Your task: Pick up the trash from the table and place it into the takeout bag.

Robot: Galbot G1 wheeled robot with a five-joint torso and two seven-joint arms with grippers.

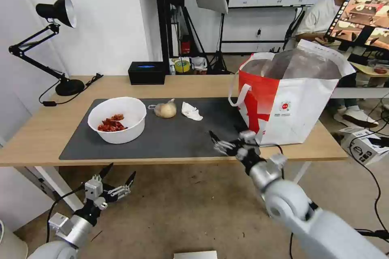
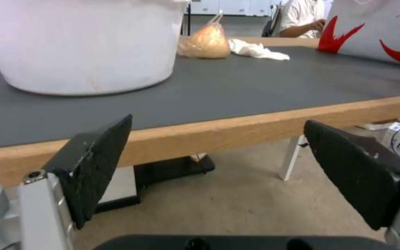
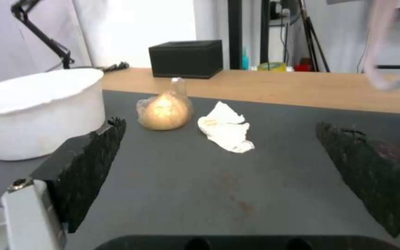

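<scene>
On the dark mat (image 1: pixel 170 137) of the table (image 1: pixel 36 137) sit a white bowl (image 1: pixel 117 119) with red scraps, a clear bag around a beige lump (image 1: pixel 165 110) and a crumpled white tissue (image 1: pixel 191 111). The takeout bag (image 1: pixel 291 97) stands open at the mat's right end. My right gripper (image 1: pixel 225 137) is open, low over the mat's front right, facing the tissue (image 3: pixel 225 130) and the lump (image 3: pixel 165 111). My left gripper (image 1: pixel 120 173) is open just in front of the table's front edge, facing the bowl (image 2: pixel 84 45).
A black box (image 1: pixel 146 72) and a black desk lamp (image 1: pixel 60 48) stand at the back of the table. A person sits behind the bag by a screen. A cardboard box (image 1: pixel 364 145) and cables lie on the floor to the right.
</scene>
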